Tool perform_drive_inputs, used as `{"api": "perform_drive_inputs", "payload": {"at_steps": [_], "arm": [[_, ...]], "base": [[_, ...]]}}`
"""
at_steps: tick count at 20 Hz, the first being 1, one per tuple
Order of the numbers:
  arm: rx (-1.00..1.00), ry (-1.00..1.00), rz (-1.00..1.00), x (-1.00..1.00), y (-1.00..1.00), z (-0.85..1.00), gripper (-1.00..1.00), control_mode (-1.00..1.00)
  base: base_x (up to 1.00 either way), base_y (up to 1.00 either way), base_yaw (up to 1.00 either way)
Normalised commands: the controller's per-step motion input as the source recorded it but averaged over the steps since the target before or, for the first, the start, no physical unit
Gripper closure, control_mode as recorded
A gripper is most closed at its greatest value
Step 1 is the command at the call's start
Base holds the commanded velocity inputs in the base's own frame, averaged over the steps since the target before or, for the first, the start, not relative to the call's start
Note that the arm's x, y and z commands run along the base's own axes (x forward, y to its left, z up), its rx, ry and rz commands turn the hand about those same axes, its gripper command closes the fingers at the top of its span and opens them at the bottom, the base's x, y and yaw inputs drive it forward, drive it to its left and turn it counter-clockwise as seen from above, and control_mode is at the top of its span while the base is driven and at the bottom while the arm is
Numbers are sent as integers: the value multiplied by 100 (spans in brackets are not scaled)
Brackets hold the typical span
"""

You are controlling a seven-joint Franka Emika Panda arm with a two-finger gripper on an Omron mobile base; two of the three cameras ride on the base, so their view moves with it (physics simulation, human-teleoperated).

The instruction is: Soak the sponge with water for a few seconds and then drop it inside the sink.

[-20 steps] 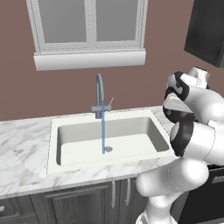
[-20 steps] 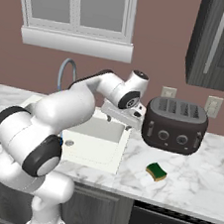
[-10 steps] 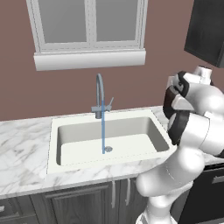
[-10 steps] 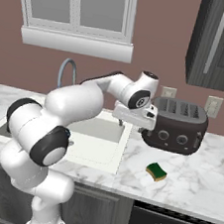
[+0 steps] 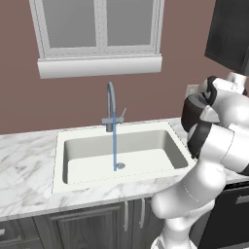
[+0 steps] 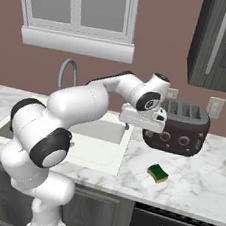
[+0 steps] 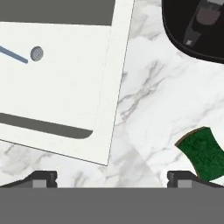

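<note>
The sponge [image 6: 157, 173] lies on the marble counter right of the sink [image 6: 102, 135], green side up. In the hand view the sponge [image 7: 202, 153] sits at the lower right, just beyond the right fingertip. My gripper [image 6: 141, 128] hangs open above the counter strip between the sink's right rim and the sponge, with nothing between its fingers; the gripper [image 7: 112, 177] looks straight down. The water [image 5: 115, 146] runs in a thin blue stream from the gooseneck tap [image 5: 111, 102] to the drain [image 5: 120, 166] of the sink [image 5: 62, 146]. The sink [image 7: 65, 87] and water [image 7: 15, 54] also appear from the hand.
A black toaster [image 6: 179, 129] stands on the counter close behind and right of my hand, seen as the toaster [image 7: 197, 26] at the upper right. A window sill [image 5: 99, 65] runs above the tap. Dark cabinets [image 6: 222, 43] hang at the upper right.
The hand has drifted a little right, away from the sink toward the counter beside the toaster. The jaws stayed open and the sponge has not moved.
</note>
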Motion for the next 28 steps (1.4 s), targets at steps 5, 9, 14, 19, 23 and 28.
{"api": "perform_drive_inputs", "payload": {"at_steps": [5, 9, 14, 19, 23, 28], "arm": [[0, -4, 8, -54, -6, 0, -100, -100], [-1, -2, 8, -34, -2, 0, -100, -100], [-5, 0, 7, -2, -1, -11, -100, -100], [-7, 0, 2, 2, -10, -13, -100, -100], [-3, 0, 2, 0, -31, -15, -100, -100], [0, -3, 0, 0, -42, -12, -100, -100]], "base": [[0, 0, 0], [0, 0, 0], [0, 0, 0], [0, 0, 0], [0, 0, 0], [0, 0, 0]]}}
